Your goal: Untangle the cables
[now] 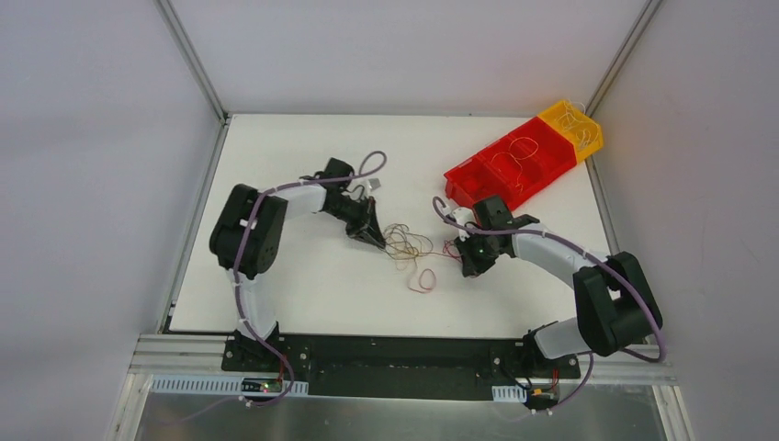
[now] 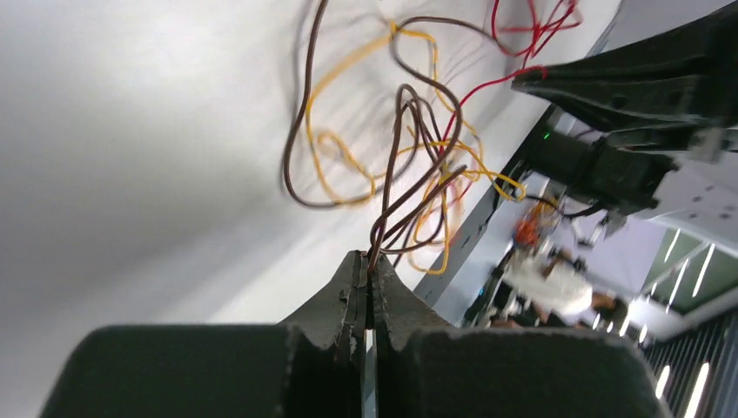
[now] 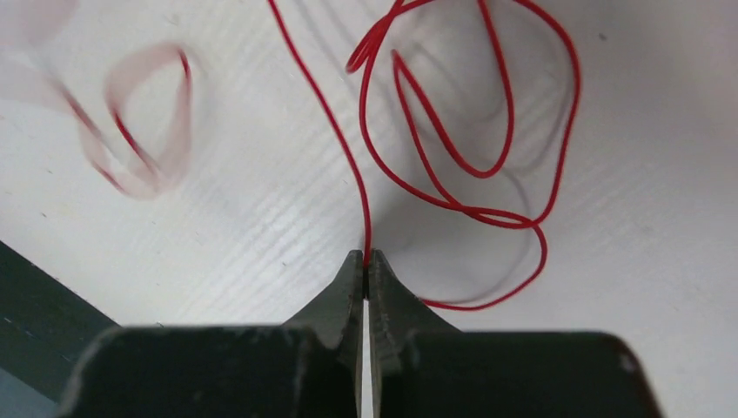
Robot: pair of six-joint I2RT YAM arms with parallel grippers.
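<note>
Cables (image 1: 409,244), curly, hair-thin — dark strands (image 2: 384,209) clamped in left fingers (image 2: 338,306), red strand (image 3: 365,218) in right fingers (image 3: 335,303)

White table (image 1: 303,294), seen from above. A row of red bins (image 1: 510,165) sits at an angle on it, with a yellow bin (image 1: 571,126) touching the row's far end (thin wires lie inside both). Left of the bins and nearer are the cables (image 1: 407,242), a loose tangle of yellow, brown and red loops. A small red loop (image 1: 423,280) lies just past the tangle, farther from the bins.
</note>
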